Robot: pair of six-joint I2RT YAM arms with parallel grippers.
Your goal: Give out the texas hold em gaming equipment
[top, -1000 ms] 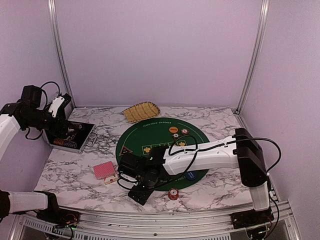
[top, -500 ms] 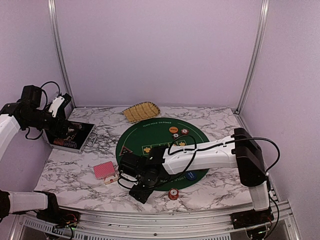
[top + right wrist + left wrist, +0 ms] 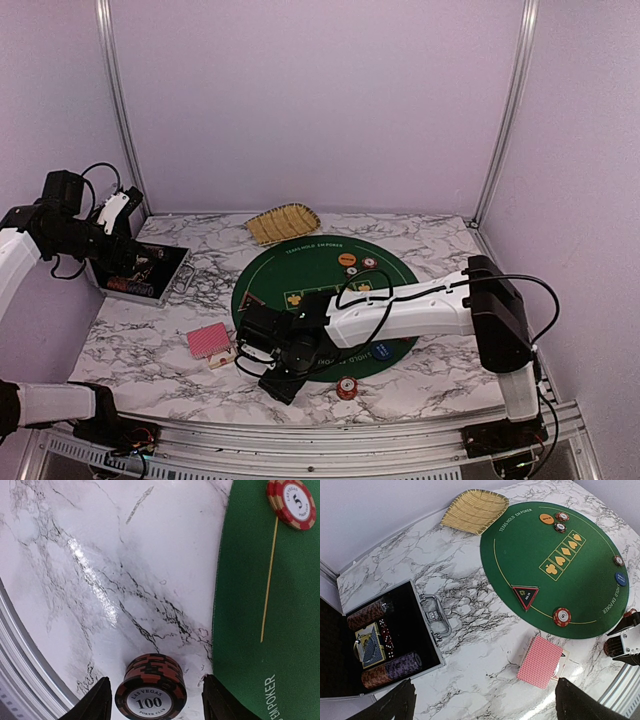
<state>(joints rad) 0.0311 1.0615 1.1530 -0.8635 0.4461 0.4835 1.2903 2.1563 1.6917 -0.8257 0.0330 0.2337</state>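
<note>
A stack of orange-and-black "100" chips (image 3: 151, 695) stands on the marble beside the green mat (image 3: 270, 605). In the right wrist view it sits between the open fingers of my right gripper (image 3: 156, 700), untouched. In the top view the stack (image 3: 346, 387) is hidden under that gripper (image 3: 280, 380). A red "5" chip (image 3: 292, 502) lies on the mat's edge. The red-backed cards (image 3: 540, 661) lie on the marble left of the mat. The black triangular button (image 3: 525, 595), orange button (image 3: 546, 518) and blue button (image 3: 620, 578) are on the mat. My left gripper (image 3: 490, 705) is open, empty, held high.
An open black case (image 3: 427, 630) with chip rolls and cards sits at the far left, under my left gripper (image 3: 118, 210). A yellow woven basket (image 3: 476, 510) lies at the back of the table. The metal front rail (image 3: 20, 680) runs close to the chip stack.
My right gripper has shifted only slightly near the front edge of the mat. The chip stack, the cards and my left arm have stayed put.
</note>
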